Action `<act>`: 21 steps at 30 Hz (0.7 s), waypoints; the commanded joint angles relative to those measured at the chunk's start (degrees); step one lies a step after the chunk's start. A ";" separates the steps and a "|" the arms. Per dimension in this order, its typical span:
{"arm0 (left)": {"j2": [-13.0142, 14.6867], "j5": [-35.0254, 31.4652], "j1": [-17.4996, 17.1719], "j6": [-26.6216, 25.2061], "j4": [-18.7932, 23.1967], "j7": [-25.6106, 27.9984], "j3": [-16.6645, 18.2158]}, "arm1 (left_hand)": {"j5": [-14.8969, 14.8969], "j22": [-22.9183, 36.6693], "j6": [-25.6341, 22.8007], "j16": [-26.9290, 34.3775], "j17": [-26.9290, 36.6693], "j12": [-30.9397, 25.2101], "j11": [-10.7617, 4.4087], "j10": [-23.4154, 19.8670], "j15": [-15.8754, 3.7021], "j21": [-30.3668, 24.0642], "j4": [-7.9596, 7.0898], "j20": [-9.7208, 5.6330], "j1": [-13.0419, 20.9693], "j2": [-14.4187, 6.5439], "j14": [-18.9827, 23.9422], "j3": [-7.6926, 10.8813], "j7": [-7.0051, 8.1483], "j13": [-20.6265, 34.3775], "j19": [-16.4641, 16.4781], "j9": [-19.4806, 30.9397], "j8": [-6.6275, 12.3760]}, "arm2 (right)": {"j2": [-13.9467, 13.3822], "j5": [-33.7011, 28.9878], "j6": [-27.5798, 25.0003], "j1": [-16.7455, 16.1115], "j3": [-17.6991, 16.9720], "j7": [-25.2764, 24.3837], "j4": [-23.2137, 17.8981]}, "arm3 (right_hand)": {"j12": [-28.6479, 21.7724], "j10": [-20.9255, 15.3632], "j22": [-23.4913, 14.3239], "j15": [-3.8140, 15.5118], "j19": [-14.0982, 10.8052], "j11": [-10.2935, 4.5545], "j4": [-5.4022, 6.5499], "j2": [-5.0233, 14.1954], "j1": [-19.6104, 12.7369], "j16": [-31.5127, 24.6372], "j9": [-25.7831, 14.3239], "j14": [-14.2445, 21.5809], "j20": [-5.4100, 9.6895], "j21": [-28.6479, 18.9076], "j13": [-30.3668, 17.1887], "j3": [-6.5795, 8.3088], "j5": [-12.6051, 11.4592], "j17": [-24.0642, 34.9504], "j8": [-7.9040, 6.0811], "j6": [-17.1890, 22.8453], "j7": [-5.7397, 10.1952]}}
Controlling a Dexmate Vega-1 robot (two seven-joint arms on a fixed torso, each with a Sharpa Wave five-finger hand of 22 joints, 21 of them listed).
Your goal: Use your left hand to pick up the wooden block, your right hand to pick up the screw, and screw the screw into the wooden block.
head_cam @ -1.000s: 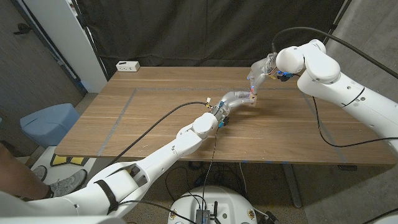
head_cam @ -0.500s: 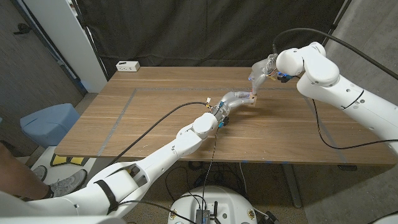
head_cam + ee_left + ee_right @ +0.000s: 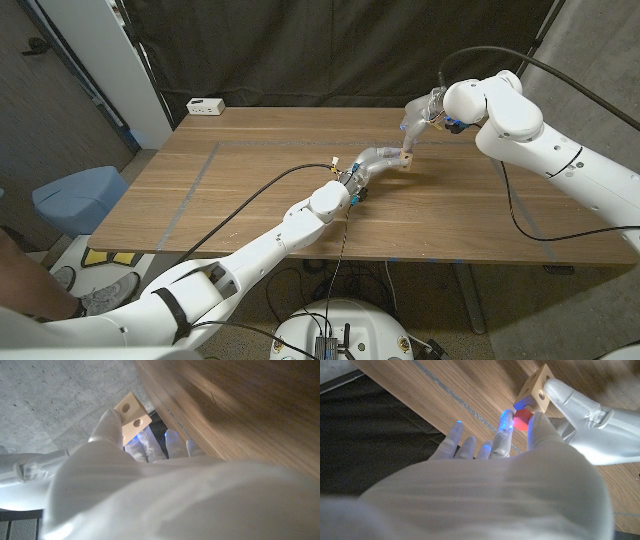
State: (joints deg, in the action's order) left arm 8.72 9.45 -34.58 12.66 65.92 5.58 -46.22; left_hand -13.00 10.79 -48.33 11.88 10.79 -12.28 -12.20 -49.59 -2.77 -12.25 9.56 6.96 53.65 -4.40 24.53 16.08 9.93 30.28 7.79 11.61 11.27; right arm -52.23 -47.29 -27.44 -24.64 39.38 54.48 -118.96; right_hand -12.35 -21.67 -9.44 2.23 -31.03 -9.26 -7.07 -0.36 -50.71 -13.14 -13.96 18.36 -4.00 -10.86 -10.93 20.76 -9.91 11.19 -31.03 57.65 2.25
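Observation:
My left hand (image 3: 375, 158) holds the small wooden block (image 3: 406, 161) just above the far middle of the table. The block (image 3: 131, 412) is pale wood with two round holes on one face, gripped at the fingertips. My right hand (image 3: 417, 120) comes down on it from behind and pinches the red-headed screw (image 3: 522, 418) between thumb and a finger. The screw head sits against a face of the block (image 3: 536, 392). Whether the shaft is inside a hole is hidden by the fingers.
A white power strip (image 3: 206, 105) lies at the table's far left corner. Grey tape lines (image 3: 197, 180) mark the wooden table top. A black cable (image 3: 270, 182) runs along my left arm. A blue bin (image 3: 78, 197) stands on the floor to the left.
My right hand has turned slightly at the block; the block and my left hand stay nearly in place.

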 commanded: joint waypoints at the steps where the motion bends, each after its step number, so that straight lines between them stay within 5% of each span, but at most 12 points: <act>1: -0.17 0.09 0.39 0.11 -0.60 -0.13 0.00 | -0.39 0.26 -0.90 0.15 0.12 -0.38 -0.25 -0.39 -3.14 -0.36 -0.89 0.11 -0.04 -0.46 0.45 1.54 -0.21 0.80 -0.09 0.12 0.55 | 0.65 0.00 -0.13 0.35 0.51 -0.48 0.95 | -0.09 -0.93 -0.20 2.44 -0.60 -0.05 0.35 0.32 0.79 -0.48 -0.01 0.90 0.27 -0.31 -0.02 -0.07 -0.39 0.11 -0.41 2.69 1.43; 8: -0.27 0.16 0.51 0.14 -0.92 -0.17 0.00 | -0.40 0.25 -0.94 0.15 0.12 -0.35 -0.25 -0.33 -2.95 -0.39 -0.88 0.13 -0.03 -0.53 0.43 1.61 -0.22 0.79 -0.02 0.12 0.57 | 0.96 0.23 -0.03 0.70 0.92 -0.37 1.57 | -0.09 -2.22 -0.21 2.51 -1.01 0.79 0.66 0.67 2.09 -0.40 0.60 1.28 0.51 -0.30 0.01 -0.55 -0.36 0.01 -0.83 5.12 0.79; 21: -0.43 0.29 0.64 0.14 -1.24 -0.24 0.00 | -0.38 0.25 -0.93 0.17 0.13 -0.38 -0.25 -0.39 -2.98 -0.42 -0.92 0.19 -0.15 -0.51 0.47 1.64 -0.28 0.80 0.06 0.12 0.56 | 1.05 0.16 -0.97 0.44 1.21 -0.97 1.69 | -0.12 -5.18 -0.22 3.19 -2.00 -0.51 1.29 1.45 4.93 -0.49 1.90 2.94 1.32 -0.32 0.13 -1.62 -0.42 -0.17 -1.61 10.80 0.09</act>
State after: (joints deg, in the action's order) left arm 8.42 9.62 -34.10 12.77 64.98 5.42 -46.22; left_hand -13.16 10.79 -48.33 11.88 10.79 -12.10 -12.09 -49.48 -2.77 -12.25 9.74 6.96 53.64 -4.39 24.53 16.26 9.93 30.35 7.79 11.57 11.26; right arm -51.29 -47.19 -27.63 -24.10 40.30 53.92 -117.43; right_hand -12.35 -25.74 -9.44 2.46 -32.37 -9.57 -5.84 0.92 -46.55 -13.36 -12.20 20.61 -2.65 -10.85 -10.65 19.53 -9.96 10.91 -32.14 67.22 2.38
